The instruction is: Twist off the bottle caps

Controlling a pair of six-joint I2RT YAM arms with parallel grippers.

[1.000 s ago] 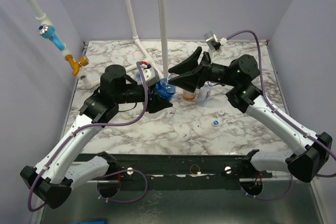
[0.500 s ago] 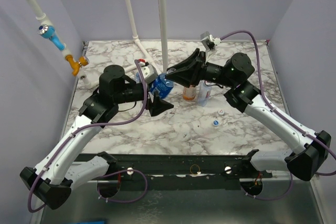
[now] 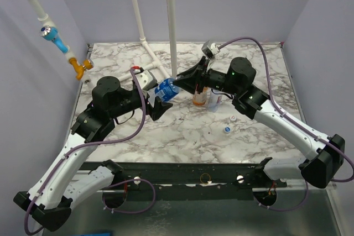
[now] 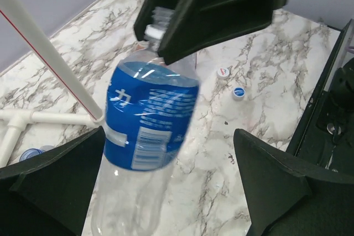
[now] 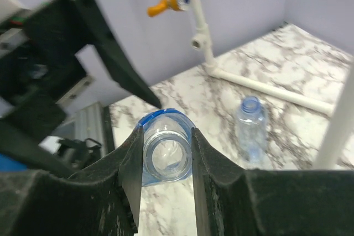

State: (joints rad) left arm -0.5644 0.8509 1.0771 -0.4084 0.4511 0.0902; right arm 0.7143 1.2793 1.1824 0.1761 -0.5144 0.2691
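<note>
Two bottle caps [image 3: 226,130] lie well inside table [image 3: 182,136] edges.

Four bottles in all: one blue-labelled bottle [image 3: 165,90], one orange bottle [image 3: 198,101], one clear bottle [image 3: 215,99], and a fourth, an open clear bottle [image 5: 250,121], seen only from the right wrist view. Two loose caps lie on the counter [image 3: 182,131] — a blue-centred cap [image 3: 227,130] and a white cap [image 3: 234,119]. Two tall white pipes [image 3: 172,20] stand, and one slanted pipe [image 3: 33,1] carries two valves — one blue valve [image 3: 51,33], one orange valve [image 3: 82,69].
</note>
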